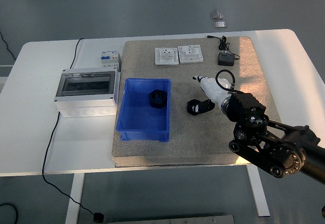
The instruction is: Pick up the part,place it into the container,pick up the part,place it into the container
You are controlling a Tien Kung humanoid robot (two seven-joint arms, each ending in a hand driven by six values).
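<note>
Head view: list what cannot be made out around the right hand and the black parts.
- Right hand: whether its thumb touches the black part on the mat; the thumb overlaps it in the view.
- Black part in the blue container: shape details too small.
- Left arm: outside the picture.

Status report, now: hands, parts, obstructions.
Right hand down at second black part on mat, not yet gripping it. First black part sits in blue container. Path to container unobstructed.

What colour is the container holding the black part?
Blue. The container shows clearly in the head view, with one black part inside.
</note>
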